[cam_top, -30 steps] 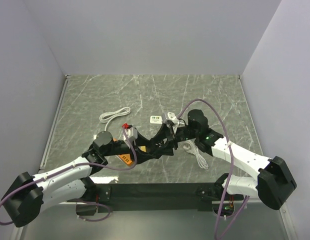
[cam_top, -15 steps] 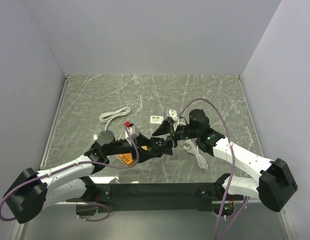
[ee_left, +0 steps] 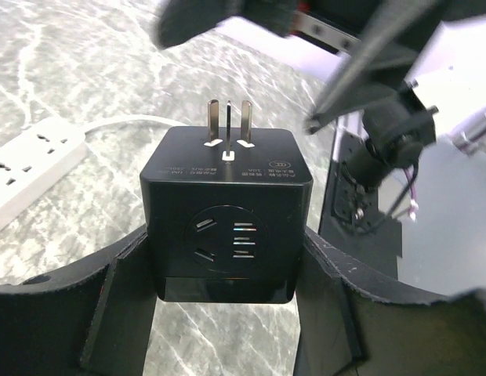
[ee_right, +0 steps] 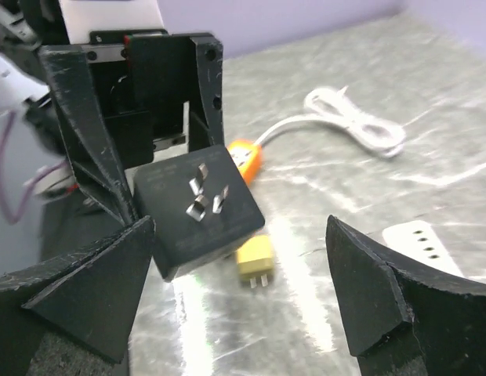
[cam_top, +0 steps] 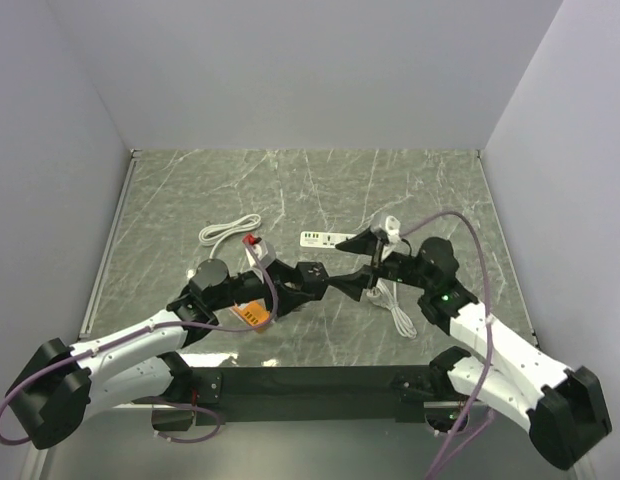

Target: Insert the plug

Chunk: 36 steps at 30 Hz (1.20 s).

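The plug is a black cube adapter (ee_left: 226, 211) with three metal prongs on its top face. My left gripper (ee_left: 226, 276) is shut on its two sides and holds it above the table. From above, the plug (cam_top: 312, 277) hangs mid-table, prongs pointing up. My right gripper (ee_right: 239, 290) stands wide open just short of the plug (ee_right: 200, 207), touching nothing. In the top view the right gripper (cam_top: 352, 262) is just right of the cube. The white power strip (cam_top: 325, 239) lies flat behind them, also seen as power strip (ee_left: 31, 168).
An orange adapter (cam_top: 252, 313) with a yellow plug (ee_right: 255, 258) lies under the left arm. A coiled white cable (cam_top: 228, 230) sits at the back left, and another white cable (cam_top: 395, 310) lies below the right wrist. Walls close in the marble table.
My right gripper has opened wide and drawn back to the right, away from the black cube. The left gripper keeps its hold and has shifted slightly back, toward the power strip.
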Available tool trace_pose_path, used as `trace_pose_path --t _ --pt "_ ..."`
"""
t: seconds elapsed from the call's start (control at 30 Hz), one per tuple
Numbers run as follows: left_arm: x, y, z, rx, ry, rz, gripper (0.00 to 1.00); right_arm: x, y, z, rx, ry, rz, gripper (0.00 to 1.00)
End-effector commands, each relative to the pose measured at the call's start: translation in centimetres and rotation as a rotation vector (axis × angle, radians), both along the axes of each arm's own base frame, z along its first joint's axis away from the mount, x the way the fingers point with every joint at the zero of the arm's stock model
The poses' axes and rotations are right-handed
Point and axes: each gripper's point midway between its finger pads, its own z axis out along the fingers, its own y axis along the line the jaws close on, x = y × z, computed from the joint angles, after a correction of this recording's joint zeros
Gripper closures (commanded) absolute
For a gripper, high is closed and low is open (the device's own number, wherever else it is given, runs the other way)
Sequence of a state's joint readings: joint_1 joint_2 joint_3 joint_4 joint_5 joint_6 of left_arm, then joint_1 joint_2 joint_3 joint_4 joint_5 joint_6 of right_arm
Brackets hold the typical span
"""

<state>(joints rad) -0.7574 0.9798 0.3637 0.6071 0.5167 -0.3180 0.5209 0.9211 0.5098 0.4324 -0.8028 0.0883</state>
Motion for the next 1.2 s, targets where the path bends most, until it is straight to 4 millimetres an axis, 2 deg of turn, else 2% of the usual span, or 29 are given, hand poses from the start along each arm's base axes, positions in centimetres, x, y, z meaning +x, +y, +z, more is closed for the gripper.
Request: trace_pose_path --t 0.0,0.07,0.1,0.2,0.37,0.6,0.63,0.7,0.8,0.83,1.17 --pt "2.6 0.3 4.2 -0.104 -0.004 0.117 0.99 1.2 -2.1 3.7 0.107 -0.16 -0.174 0.04" --pt "3.5 0.9 4.7 -0.132 0.03 0.157 0.99 0.9 -2.6 3.5 0.127 -0.18 -0.202 0.04" --pt "4.5 1.6 5.4 -0.168 0.041 0.194 0.99 0.5 -3.0 4.1 0.151 -0.2 -0.213 0.04" --pt "5.7 2.2 6.0 -0.261 0.164 0.234 0.99 0.5 -3.1 4.0 0.179 -0.212 -0.257 0.04" --pt "6.8 1.5 6.8 -0.354 0.28 0.24 0.99 0.4 -2.1 3.7 0.241 -0.207 -0.34 0.03" --pt "6.5 2.0 8.6 -0.501 0.341 0.254 0.99 1.6 -1.2 2.4 0.313 -0.147 -0.485 0.03" --pt "6.5 2.0 8.6 -0.505 0.346 0.256 0.99 1.4 -1.1 2.9 0.34 -0.158 -0.485 0.03" --pt "6.4 2.1 8.6 -0.531 0.367 0.255 0.99 1.4 -0.6 2.5 0.342 -0.145 -0.501 0.03" --pt "6.1 2.3 8.7 -0.573 0.392 0.244 0.99 1.3 -0.4 3.0 0.364 -0.158 -0.531 0.04" --pt "6.1 2.4 8.8 -0.587 0.399 0.248 0.99 1.2 -0.3 3.6 0.387 -0.171 -0.533 0.04" --pt "4.9 1.9 9.6 -0.665 0.451 0.209 0.99 1.3 2.2 3.3 0.347 -0.193 -0.539 0.05"
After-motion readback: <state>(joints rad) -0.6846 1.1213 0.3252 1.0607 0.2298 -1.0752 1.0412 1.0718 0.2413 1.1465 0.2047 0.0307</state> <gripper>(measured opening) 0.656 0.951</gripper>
